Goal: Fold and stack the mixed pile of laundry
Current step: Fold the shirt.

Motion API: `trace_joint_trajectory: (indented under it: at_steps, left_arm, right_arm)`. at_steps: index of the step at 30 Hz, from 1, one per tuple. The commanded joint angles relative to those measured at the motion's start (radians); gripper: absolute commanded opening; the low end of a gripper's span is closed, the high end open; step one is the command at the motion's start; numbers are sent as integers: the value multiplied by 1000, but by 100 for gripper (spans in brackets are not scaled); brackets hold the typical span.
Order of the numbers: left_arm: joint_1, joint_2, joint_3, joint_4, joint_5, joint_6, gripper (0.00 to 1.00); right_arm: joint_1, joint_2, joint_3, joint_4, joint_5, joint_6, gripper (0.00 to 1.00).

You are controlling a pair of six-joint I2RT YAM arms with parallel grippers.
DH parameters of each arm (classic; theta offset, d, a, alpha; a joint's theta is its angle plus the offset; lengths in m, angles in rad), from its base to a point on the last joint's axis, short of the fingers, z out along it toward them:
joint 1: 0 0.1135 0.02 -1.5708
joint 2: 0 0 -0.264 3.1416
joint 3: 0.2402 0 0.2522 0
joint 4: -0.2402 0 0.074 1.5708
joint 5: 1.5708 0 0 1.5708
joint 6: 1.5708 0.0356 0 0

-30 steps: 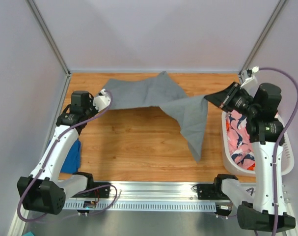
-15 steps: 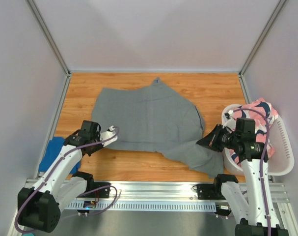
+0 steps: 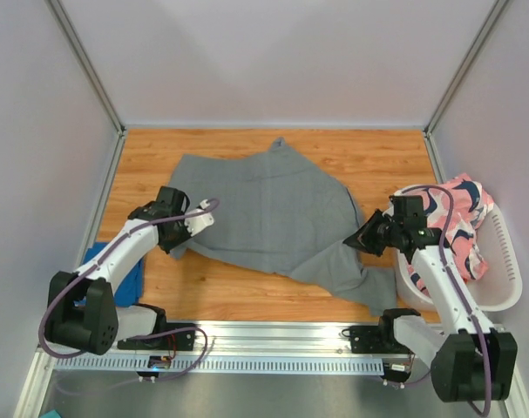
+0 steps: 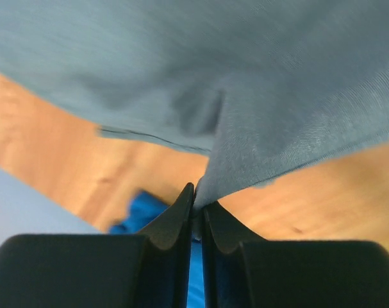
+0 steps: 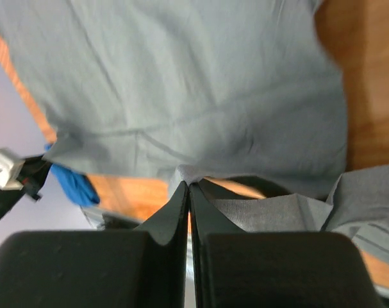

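The long grey garment [image 3: 264,205] is lying spread over the middle of the wooden table [image 3: 369,157], reaching from the centre-left of the top view down to the lower right, where a rumpled tail is bunching near the front rail. The left gripper [image 3: 193,228] is pinching the garment's left edge, and its wrist view is showing the jaws closed nearly flat together with a peak of grey cloth rising from between them. The right gripper [image 3: 351,242] is gripping the cloth at the right of centre; its wrist view is showing its jaws narrowed onto a small raised fold in the same way. So both arms are holding the grey piece, apparently flattening it before any fold. The blue garment [image 3: 135,277] is sitting at the lower left edge of the table, partly hidden under the left arm, and whether it is folded cannot be told. The pink patterned garment [image 3: 456,218] is lying heaped in the white basket [image 3: 501,261] at the right, unfolded. No orange garment is showing in any view. Judging from this, the task is looking early: the grey piece is laid out but not yet folded, the pink one is waiting in the basket, and no stack is visible.
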Motion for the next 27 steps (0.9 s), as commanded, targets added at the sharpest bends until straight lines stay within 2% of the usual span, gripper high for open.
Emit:
trace_joint_trajectory:
  at_steps: [1,9,18,20,21,23,25,27]
  left_arm:
    - [9,58,103,114,-77,-65,15]
    - [12,220,232,196,-145,-70,16]
    - [47,397,396,250,-228,-36,17]
    - [59,423,432,251,-237,-29,24]
    - [64,429,441,254,-237,-27,34]
    - [79,454,470,254,-243,-32,43]
    - [100,471,498,233,-245,-71,43]
    - [162,478,593,109,-197,-153,43]
  right_arm:
    - [9,70,78,212,135,87,0]
    - [72,361,299,285,244,89,0]
    - [107,588,434,348,326,122,0]
    - [109,612,466,353,339,132,0]
    - [109,624,475,354,353,135,0]
    - [114,656,495,365,361,142,0]
    - [120,682,510,367,361,146,0]
    - [132,717,536,367,358,144,0]
